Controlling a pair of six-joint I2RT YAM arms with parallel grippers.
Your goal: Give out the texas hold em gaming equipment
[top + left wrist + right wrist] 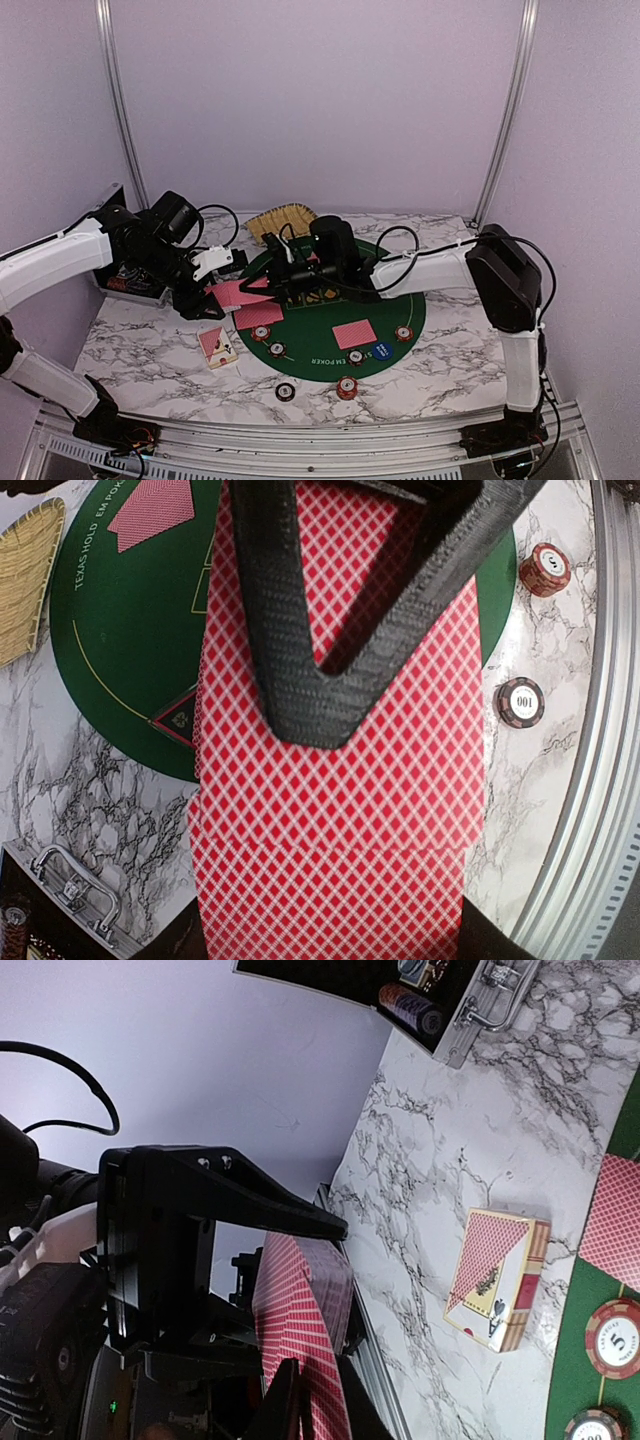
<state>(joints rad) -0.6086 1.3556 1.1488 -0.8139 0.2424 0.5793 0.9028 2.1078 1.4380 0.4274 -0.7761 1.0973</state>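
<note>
My left gripper (212,293) (330,935) is shut across the width of a stack of red-backed cards (330,820) (232,294), held above the mat's left edge. My right gripper (270,283) (325,1415) has reached in from the right, and its fingers pinch the edge of the top card (300,1310). Its black finger (330,630) lies over the stack. More cards (258,315) (353,333) lie face down on the green poker mat (400,305). Striped chips (261,333) (403,334) and a blue button (381,350) sit on the mat. Two chips (286,391) (346,387) lie in front of it.
A card box (217,346) (497,1278) lies on the marble left of the mat. The open black case (125,275) (440,1000) stands at the far left, the yellow basket (282,220) (25,580) behind the mat. A metal rail (300,435) borders the near edge.
</note>
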